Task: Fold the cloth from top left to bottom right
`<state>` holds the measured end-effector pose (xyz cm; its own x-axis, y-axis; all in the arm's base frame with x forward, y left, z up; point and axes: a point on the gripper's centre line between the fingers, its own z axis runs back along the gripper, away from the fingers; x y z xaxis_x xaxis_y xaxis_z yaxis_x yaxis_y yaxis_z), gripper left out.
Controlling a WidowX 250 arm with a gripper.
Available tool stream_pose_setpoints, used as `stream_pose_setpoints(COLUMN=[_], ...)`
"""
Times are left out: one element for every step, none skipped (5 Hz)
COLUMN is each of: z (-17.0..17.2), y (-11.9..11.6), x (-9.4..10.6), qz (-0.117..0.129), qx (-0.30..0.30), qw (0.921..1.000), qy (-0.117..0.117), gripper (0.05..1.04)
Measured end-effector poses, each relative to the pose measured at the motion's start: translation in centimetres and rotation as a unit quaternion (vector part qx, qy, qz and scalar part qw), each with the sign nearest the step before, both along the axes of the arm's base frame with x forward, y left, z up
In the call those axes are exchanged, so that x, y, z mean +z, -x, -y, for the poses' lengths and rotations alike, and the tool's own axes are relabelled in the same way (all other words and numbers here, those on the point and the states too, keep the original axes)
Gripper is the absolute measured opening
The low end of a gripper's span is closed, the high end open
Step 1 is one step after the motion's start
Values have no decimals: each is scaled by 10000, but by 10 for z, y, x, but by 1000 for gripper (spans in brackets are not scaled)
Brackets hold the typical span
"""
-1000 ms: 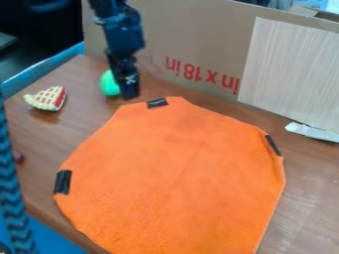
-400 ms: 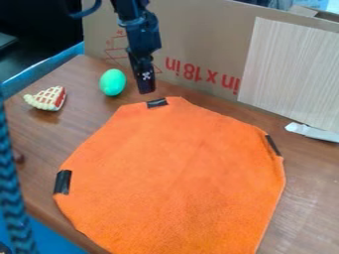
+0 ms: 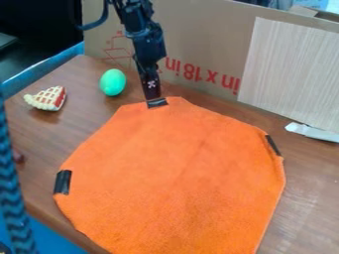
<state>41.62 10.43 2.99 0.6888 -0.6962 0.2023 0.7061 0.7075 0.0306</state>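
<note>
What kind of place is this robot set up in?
Probably a robotics lab or test bench rather than a real kitchen: a black robot arm hangs over a wooden table, a cardboard box panel stands behind it, and a toy pie slice lies near the orange cloth.

- cloth (image 3: pixel 179 173): super loud orange, black patches (image 3: pixel 62 182)
- egg (image 3: pixel 113 82) behind cloth: minty green
- pie (image 3: pixel 47 98) left of cloth: cream lattice, red bits
- box (image 3: pixel 198 44) behind cloth: tan, red print
- table (image 3: pixel 305 183) under cloth: brown
</note>
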Motion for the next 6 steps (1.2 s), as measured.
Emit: stream_pose_setpoints(z=[-4, -2, -4, -5, -4, -2], y=[-5, -7, -8, -7, -6, -5], x=[-7, -20, -28, -32, -37, -38], qz=[114, 91, 60, 12, 15, 11], qx=[41, 74, 61, 68, 72, -8], qw=[9999, 9998, 9997, 9995, 9994, 9993], qy=[-116, -166, -250, -307, -338, -372], gripper=[1000, 1000, 1000, 959, 681, 389])
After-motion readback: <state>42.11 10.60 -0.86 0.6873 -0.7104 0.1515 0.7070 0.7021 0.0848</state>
